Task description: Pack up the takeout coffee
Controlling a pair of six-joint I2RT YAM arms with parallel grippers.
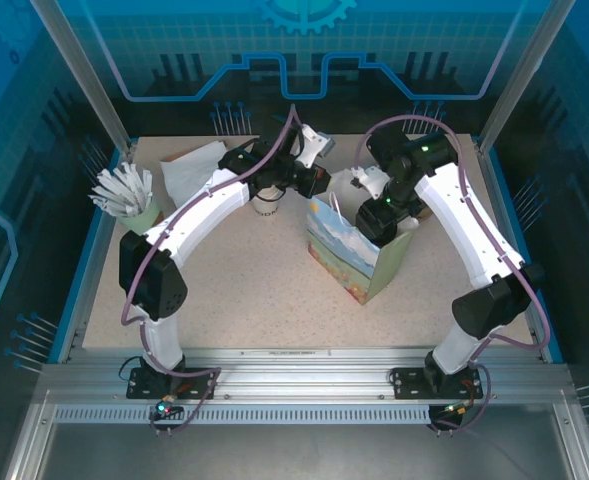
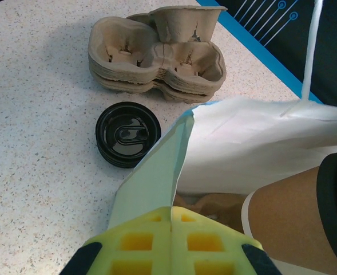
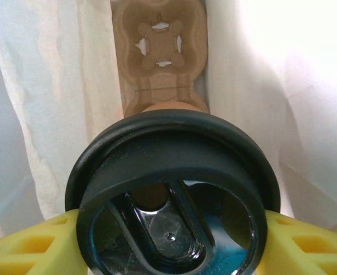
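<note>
Speckled table (image 1: pixel 254 290), takeout coffee (image 3: pixel 174 172) half-hidden inside bag (image 1: pixel 359 255)

Speckled table (image 1: pixel 254 300): bag (image 1: pixel 359 250), lids (image 2: pixel 127 133), trays (image 2: pixel 157 63).

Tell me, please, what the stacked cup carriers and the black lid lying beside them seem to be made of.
The cup carriers look like moulded paper pulp: matte tan, rough, with torn-edged slots. The black lid looks like glossy plastic, given its bright reflections.
</note>
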